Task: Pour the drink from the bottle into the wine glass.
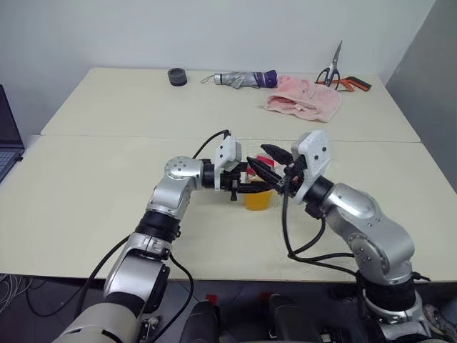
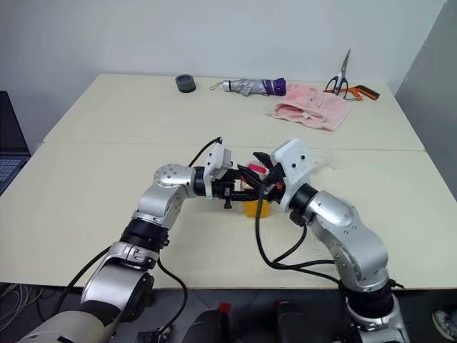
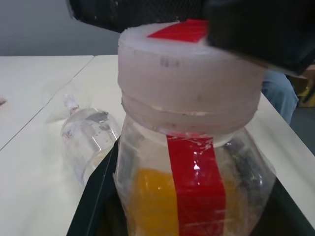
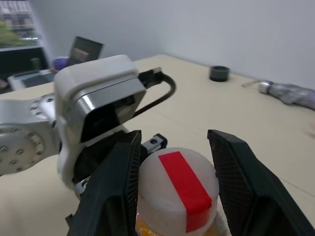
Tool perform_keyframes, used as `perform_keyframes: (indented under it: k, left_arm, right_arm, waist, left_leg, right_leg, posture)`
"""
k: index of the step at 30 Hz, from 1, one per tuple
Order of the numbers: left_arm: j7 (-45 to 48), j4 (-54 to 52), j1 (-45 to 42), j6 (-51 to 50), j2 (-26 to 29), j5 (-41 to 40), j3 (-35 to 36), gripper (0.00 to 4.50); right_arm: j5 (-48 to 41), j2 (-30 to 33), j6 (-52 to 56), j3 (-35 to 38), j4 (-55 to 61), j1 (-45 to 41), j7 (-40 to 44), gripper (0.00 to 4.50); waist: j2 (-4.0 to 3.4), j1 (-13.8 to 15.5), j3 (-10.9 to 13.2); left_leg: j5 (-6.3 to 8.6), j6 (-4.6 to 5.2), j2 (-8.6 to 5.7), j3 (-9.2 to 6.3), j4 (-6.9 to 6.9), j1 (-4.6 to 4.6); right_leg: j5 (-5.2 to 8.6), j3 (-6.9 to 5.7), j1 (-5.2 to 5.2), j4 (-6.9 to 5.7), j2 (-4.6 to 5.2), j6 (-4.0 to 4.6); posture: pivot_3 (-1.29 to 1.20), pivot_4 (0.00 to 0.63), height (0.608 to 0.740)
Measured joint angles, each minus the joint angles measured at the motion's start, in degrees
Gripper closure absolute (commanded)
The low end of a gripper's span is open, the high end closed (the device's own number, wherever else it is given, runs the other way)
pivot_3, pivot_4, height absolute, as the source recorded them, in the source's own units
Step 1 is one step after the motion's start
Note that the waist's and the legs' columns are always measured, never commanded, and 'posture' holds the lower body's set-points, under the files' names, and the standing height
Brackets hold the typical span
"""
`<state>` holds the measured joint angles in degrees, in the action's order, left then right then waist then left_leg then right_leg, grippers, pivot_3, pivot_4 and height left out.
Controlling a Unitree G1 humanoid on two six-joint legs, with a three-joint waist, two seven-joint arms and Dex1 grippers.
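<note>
The bottle, clear plastic with a red label strip, holds the orange drink in its lower part and is held up above the table's middle. My left gripper reaches in from the left and is shut on the bottle's body, its black fingers flanking it. My right gripper comes from the right and is shut on the white cap with its red stripe. The wine glass is clear and sits on the table just beyond the bottle; it looks tilted.
At the table's far edge lie a black tape roll, a folded umbrella, a pink cloth and scissors. A laptop is at the left edge. A person's leg shows beyond the table.
</note>
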<state>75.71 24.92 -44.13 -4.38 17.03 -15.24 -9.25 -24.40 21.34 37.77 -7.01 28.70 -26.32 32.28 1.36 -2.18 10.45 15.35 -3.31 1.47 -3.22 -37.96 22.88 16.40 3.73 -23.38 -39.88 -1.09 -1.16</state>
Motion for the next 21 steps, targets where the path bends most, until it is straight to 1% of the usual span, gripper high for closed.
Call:
perform_keyframes:
  k: [3,5,7,9,10,12,14,17,19,21]
  left_arm:
    - [0.19,-0.59,0.25,-0.14,0.05,0.0,-0.08,2.69]
    - [-0.01,-1.05,0.25,-0.2,0.09,0.01,-0.08,2.69]
    - [-0.19,-1.31,0.25,-0.24,0.08,0.02,-0.08,2.69]
    - [-0.24,-1.51,0.25,-0.3,-0.02,0.02,-0.09,2.69]
    - [-0.41,-1.58,0.25,-0.4,-0.32,0.02,-0.1,2.69]
    - [-1.29,-1.9,0.25,-0.56,-0.66,0.02,-0.1,2.7]
    - [-2.73,-2.28,0.24,-0.57,-0.92,-0.13,0.08,2.7]
    - [-4.51,-2.36,0.4,-0.84,-0.74,-0.14,0.98,2.7]
    - [-5.29,-2.35,0.42,-1.08,-1.1,-0.16,1.07,2.7]
    - [-5.86,-2.17,0.38,-1.08,-1.54,-0.15,1.07,2.7]
  right_arm:
    - [-1.71,5.2,-4.54,0.07,-8.35,-5.23,11.98,2.69]
    - [-2.24,7.16,-7.06,-0.27,-13.64,-8.84,18.6,2.69]
    - [-2.76,7.76,-8.08,-0.45,-16.89,-10.86,22.01,2.69]
    - [-4.0,7.84,-7.43,0.06,-17.43,-11.04,22.74,2.69]
    - [-4.75,7.61,-6.43,0.81,-17.12,-10.68,22.15,2.69]
    - [-5.88,6.97,-5.37,2.02,-15.98,-9.51,19.91,1.97]
    - [-6.17,6.77,-4.21,4.17,-13.49,-6.58,16.74,1.39]
    - [-7.62,4.39,-0.88,8.38,-4.67,-0.93,7.87,0.33]
    - [-7.02,2.4,1.42,9.23,3.32,1.78,0.45,0.31]
    - [-3.98,-0.62,3.77,7.37,9.63,4.05,-7.55,0.31]
  waist:
    - [-0.01,-0.1,0.01]
    - [-0.01,-0.15,0.01]
    - [-0.01,-0.13,0.01]
    - [-0.02,-0.04,0.01]
    - [-0.01,0.09,0.01]
    - [-0.01,0.29,0.01]
    - [-0.01,0.39,0.01]
    - [-0.02,0.43,0.01]
    - [-0.02,0.42,0.01]
    - [-0.02,0.26,0.01]
  left_leg:
    - [0.0,0.0,0.01,-0.02,0.0,-0.03]
    - [0.0,0.01,0.03,-0.03,0.01,-0.03]
    - [0.0,0.01,0.04,-0.04,0.0,-0.01]
    - [0.0,0.01,0.04,-0.05,0.0,0.02]
    - [0.0,0.0,0.02,-0.05,0.0,0.02]
    - [0.0,0.0,0.02,-0.05,-0.01,0.04]
    - [0.0,0.0,0.03,-0.06,-0.03,0.05]
    - [0.0,0.0,0.02,-0.07,-0.01,0.06]
    - [0.0,0.0,0.02,-0.08,-0.01,0.05]
    - [0.0,-0.01,0.01,-0.06,0.0,0.03]
  right_leg:
    - [0.0,-0.03,0.02,-0.02,-0.01,0.0]
    - [0.0,-0.04,0.02,-0.01,-0.03,0.01]
    - [0.0,-0.04,0.02,-0.01,-0.02,0.01]
    - [-0.01,-0.05,0.02,0.0,0.01,0.01]
    - [-0.01,-0.06,0.02,0.0,0.06,0.01]
    - [-0.01,-0.04,0.02,-0.01,0.14,0.01]
    - [-0.01,-0.04,0.02,-0.01,0.16,0.01]
    - [0.0,-0.02,0.01,-0.02,0.18,0.01]
    - [0.0,-0.03,0.01,-0.03,0.16,0.0]
    - [0.0,-0.01,0.01,-0.04,0.12,0.0]
  posture:
    - [0.0,0.15,0.74]
    - [0.0,0.15,0.74]
    - [0.0,0.15,0.74]
    - [0.0,0.15,0.74]
    - [0.0,0.15,0.74]
    - [0.0,0.15,0.74]
    - [0.0,0.15,0.74]
    - [0.0,0.15,0.74]
    - [0.0,0.15,0.74]
    - [0.0,0.15,0.74]
